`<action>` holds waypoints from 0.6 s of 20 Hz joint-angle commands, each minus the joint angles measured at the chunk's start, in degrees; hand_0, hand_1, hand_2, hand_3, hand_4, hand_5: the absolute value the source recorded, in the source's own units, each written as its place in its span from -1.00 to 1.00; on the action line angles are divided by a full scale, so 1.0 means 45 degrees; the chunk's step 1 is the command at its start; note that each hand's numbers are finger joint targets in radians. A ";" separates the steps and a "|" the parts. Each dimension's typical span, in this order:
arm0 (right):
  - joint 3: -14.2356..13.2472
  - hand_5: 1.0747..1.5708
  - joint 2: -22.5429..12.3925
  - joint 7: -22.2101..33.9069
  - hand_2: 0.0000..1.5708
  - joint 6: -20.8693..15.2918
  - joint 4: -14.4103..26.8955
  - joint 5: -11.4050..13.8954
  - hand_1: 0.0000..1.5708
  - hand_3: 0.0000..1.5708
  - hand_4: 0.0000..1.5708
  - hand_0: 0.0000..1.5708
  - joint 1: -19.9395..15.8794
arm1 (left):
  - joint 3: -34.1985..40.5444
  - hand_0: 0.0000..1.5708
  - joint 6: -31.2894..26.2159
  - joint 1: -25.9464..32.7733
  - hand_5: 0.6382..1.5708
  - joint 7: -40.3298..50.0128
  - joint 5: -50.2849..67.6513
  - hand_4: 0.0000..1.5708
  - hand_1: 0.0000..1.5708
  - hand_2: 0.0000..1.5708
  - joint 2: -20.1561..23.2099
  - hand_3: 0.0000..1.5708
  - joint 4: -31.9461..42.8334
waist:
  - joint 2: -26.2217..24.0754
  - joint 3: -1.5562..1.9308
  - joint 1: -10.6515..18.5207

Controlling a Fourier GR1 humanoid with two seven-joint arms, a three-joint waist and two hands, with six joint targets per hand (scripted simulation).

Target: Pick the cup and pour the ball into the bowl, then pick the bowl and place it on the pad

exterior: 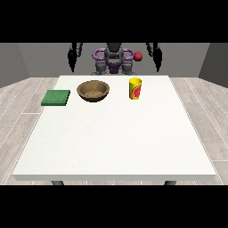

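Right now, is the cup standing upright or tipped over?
Upright. The cup stands on its base on the table, open rim up, right of the bowl. Neither robot hand touches it. Whether the ball is inside: no.

Arms: both hang straight down at the robot's sides, behind the table's far edge.
Hand at the view's left [72,61]: black, pointing downward, touching nothing.
Hand at the view's right [157,60]: likewise lowered; its fingers seem straight, though too small to tell.
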 commanded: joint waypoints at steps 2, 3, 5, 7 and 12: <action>-0.0119 0.98 -0.0373 0.0625 -0.58 0.0020 -0.0859 -0.0034 -1.00 -0.37 0.08 -1.00 -0.0124 | 0.0135 -1.00 -0.0086 -0.0132 1.00 0.0586 0.0036 -1.00 -1.00 -1.00 0.0452 -1.00 -0.0878 | -0.2332 -0.0135 -0.0027; -0.0111 0.98 -0.0436 0.0804 -0.58 0.0053 -0.0971 -0.0049 -1.00 -0.37 0.08 -1.00 -0.0146 | 0.0139 -1.00 -0.0123 -0.0186 1.00 0.0734 0.0052 -1.00 -1.00 -1.00 0.0535 -1.00 -0.1041 | -0.2694 -0.0135 -0.0011; -0.0163 0.98 -0.0587 0.1184 -0.58 0.0058 -0.1212 -0.0069 -1.00 -0.37 0.08 -1.00 -0.0227 | 0.0203 -1.00 -0.0166 -0.0295 1.00 0.1033 0.0091 -1.00 -1.00 -1.00 0.0715 -1.00 -0.1352 | -0.3418 -0.0158 0.0020; 0.1135 0.98 0.1305 0.1351 -0.58 -0.0874 -0.1744 -0.0773 -1.00 -0.37 0.08 -1.00 -0.1511 | 0.0007 -1.00 0.0199 -0.1695 1.00 0.0787 0.1900 -1.00 -1.00 -1.00 -0.1314 -1.00 -0.1296 | -0.2868 -0.0253 -0.0288; 0.3773 0.99 0.1368 0.1931 -0.68 -0.4510 -0.2277 -0.0371 -1.00 -0.48 0.07 -1.00 -0.2494 | 0.0534 -1.00 0.0579 -0.3088 1.00 0.0955 0.2400 -1.00 -1.00 -1.00 -0.1379 -1.00 -0.0991 | -0.2010 -0.0222 -0.0091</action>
